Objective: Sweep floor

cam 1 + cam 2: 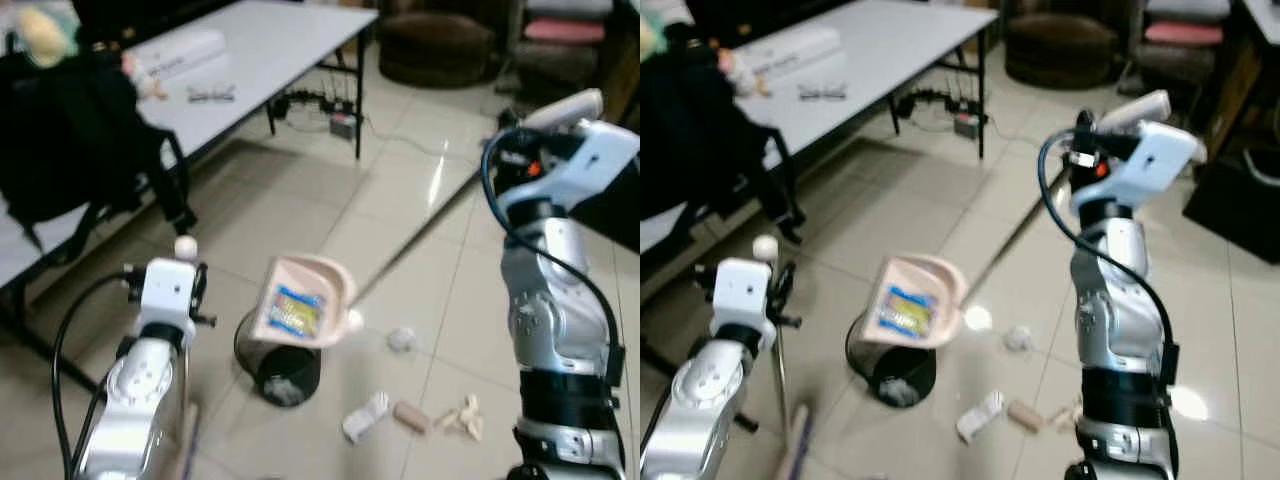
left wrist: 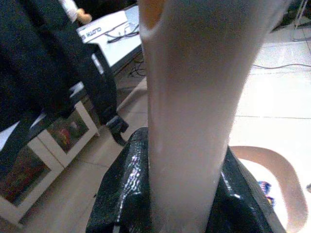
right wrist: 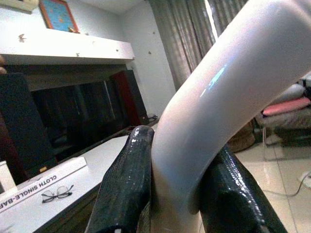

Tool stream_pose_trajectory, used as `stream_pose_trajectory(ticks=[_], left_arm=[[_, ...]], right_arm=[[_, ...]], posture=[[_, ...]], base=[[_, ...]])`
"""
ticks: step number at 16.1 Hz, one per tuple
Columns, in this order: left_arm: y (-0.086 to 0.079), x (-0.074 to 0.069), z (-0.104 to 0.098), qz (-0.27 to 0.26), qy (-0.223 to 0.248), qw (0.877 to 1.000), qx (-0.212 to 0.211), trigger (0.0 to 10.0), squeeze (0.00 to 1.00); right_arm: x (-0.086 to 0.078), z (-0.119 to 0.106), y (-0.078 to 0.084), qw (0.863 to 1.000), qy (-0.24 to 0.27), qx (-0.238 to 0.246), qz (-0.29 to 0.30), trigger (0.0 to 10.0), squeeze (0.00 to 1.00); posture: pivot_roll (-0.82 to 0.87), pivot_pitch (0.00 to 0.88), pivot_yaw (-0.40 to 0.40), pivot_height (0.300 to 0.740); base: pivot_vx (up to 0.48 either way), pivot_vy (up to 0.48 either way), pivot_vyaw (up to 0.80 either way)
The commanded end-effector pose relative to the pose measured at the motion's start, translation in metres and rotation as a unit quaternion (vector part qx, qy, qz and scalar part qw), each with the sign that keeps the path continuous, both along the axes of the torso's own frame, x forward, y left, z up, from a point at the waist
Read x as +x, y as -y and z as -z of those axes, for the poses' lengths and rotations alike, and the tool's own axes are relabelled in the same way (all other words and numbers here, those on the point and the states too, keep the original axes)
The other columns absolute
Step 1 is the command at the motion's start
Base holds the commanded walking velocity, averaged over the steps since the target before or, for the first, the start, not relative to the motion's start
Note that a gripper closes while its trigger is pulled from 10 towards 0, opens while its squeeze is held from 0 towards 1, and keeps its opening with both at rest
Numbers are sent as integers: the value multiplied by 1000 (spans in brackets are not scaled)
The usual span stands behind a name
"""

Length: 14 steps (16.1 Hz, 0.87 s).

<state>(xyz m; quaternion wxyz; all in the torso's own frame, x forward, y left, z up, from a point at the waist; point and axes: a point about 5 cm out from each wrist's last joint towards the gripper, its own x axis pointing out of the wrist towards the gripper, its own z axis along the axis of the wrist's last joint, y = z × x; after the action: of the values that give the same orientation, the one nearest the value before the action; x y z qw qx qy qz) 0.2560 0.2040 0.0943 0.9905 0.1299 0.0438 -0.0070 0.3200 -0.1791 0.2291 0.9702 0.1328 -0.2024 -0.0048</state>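
A pink dustpan (image 1: 300,300) hangs tilted over a black bin (image 1: 282,368), a blue and yellow wrapper in it. Its long thin handle (image 1: 420,235) runs up to the right, ending in a white grip (image 3: 228,92). My right gripper (image 3: 177,170) is shut on that grip, raised at the right (image 1: 545,130). My left gripper (image 2: 182,160) is shut on a pale broom pole (image 2: 194,87) with a white knob (image 1: 185,245) on top, low at the left. Litter lies right of the bin: two crumpled papers, a brown piece (image 1: 410,415) and pale scraps (image 1: 465,415).
A white table (image 1: 270,50) with glasses (image 1: 210,95) and a long box (image 1: 175,55) stands at the back left. A black bag (image 1: 70,140) sits at its near end. A power strip (image 1: 340,122) lies beneath. A brown pouffe (image 1: 435,45) is farther back.
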Motion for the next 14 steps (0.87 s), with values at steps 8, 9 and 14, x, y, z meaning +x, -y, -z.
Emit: stream_pose_trajectory(ticks=[8, 9, 14], left_arm=[[1, 1, -2, 6, 7, 1000, 10, 10000, 0], [2, 1, -2, 7, 7, 1000, 10, 10000, 0], [3, 2, -2, 12, 7, 1000, 10, 10000, 0]], right_arm=[[6, -19, -31, 993, 69, -75, -64, 10000, 0], [5, -20, -41, 988, 81, -104, -84, 10000, 0], [-1, -13, -88, 962, 129, -175, -166, 10000, 0]], posture=[[-65, 0, 56, 740], [-65, 0, 56, 740], [-62, 0, 57, 740]], base=[[0, 0, 0], [0, 0, 0], [0, 0, 0]])
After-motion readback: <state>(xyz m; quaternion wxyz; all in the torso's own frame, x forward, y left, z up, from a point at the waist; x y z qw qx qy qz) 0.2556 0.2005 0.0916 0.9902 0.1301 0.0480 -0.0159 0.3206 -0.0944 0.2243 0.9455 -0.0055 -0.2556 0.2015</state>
